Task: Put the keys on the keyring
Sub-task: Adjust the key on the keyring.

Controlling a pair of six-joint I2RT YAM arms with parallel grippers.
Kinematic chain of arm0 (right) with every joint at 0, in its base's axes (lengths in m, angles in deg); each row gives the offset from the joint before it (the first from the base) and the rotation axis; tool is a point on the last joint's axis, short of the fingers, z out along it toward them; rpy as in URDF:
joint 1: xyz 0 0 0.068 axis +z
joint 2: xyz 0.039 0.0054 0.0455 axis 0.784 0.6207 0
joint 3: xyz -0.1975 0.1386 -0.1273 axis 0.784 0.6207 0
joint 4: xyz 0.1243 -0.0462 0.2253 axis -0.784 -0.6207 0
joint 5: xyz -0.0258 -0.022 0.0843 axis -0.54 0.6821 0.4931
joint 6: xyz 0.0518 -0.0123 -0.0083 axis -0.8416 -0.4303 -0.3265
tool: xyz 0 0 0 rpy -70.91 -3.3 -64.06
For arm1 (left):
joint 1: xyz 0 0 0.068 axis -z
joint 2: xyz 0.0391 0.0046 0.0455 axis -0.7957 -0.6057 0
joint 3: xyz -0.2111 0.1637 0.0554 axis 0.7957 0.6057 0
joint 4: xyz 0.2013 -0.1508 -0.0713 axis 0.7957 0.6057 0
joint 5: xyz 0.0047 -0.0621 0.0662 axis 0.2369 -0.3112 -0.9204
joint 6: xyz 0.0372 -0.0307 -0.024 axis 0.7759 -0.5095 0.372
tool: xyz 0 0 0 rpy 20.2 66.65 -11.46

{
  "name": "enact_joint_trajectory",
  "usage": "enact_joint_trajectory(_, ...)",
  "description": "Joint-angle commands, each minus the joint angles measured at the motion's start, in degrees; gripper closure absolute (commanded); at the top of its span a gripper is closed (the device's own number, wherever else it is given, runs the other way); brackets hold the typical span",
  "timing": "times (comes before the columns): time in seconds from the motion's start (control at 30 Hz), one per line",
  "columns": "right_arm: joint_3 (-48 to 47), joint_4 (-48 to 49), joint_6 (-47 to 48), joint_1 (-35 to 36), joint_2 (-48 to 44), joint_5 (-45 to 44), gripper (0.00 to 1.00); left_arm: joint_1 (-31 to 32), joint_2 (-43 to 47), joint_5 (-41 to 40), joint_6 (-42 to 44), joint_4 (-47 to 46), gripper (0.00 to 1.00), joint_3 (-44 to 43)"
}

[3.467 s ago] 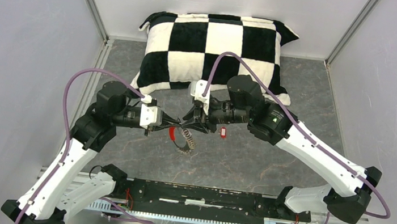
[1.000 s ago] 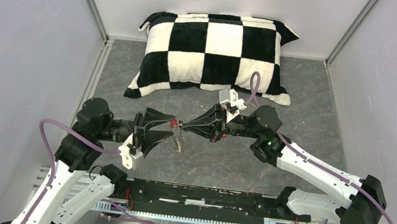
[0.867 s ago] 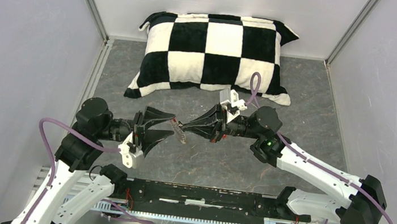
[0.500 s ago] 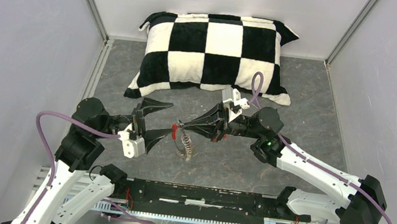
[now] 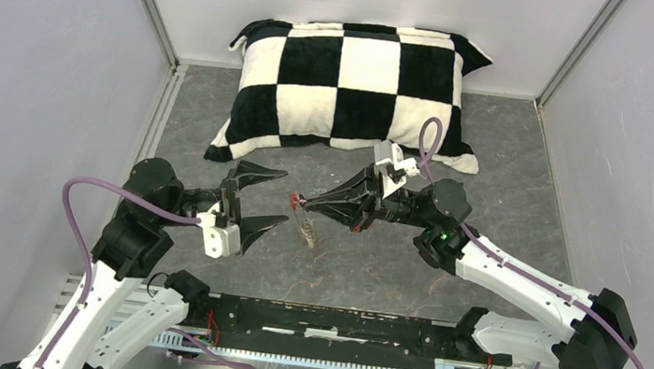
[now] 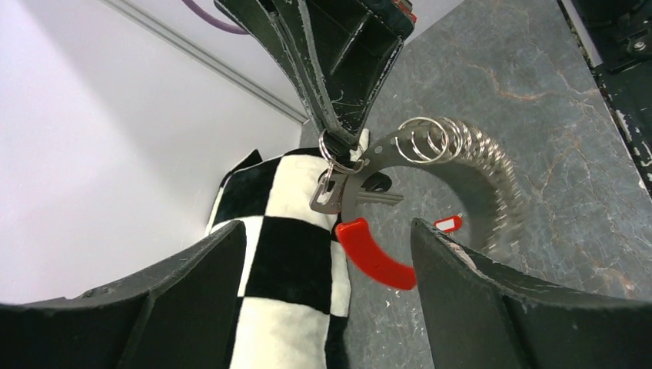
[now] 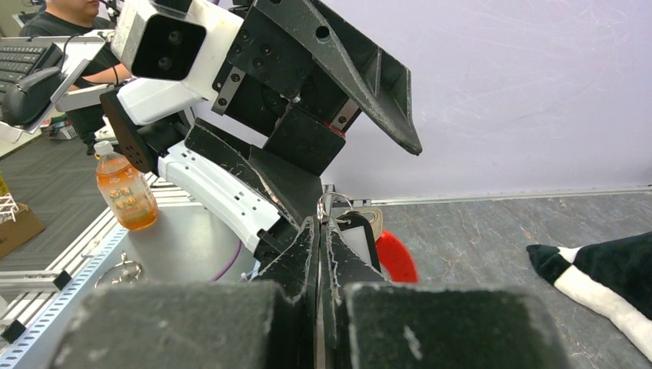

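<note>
While the right fingers [image 5: 340,201] pinch the keyring [image 5: 308,229] above the middle of the bench [image 5: 515,151], the left fingers [image 5: 257,175] stand wide apart, holding nothing.

The silvery coil hangs from the closed tips, its red section [image 6: 374,255] just off the left tips. A silvery key [image 6: 329,192] dangles under the closed tips, and the red-headed key [image 6: 448,223] lies on the grey marbled bench beyond. Open bench lies toward the right edge. A checkered pillow [image 5: 355,75] fills the far edge. Pale walls [image 5: 37,64] close three sides, and a black rail [image 5: 335,322] lines the near edge.
</note>
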Motion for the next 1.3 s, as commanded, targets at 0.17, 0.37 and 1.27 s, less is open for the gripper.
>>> enact_joint_trajectory(0.17, 0.4, 6.0, -2.5, -0.4, -0.4, 1.3, 1.0, 0.2, -3.4, 4.6, 5.5, 0.3, 0.27, -2.9)
enact_joint_trajectory(0.37, 0.7, 6.6, -3.0, -0.5, -0.1, 1.2, 1.0, 0.2, -5.8, 5.6, 6.5, 1.8, 0.46, -4.9)
enact_joint_trajectory(1.27, -0.7, 6.2, -4.4, -0.6, 3.2, 2.7, 1.0, 0.2, -2.2, 7.5, 15.9, 3.9, 0.92, -0.5)
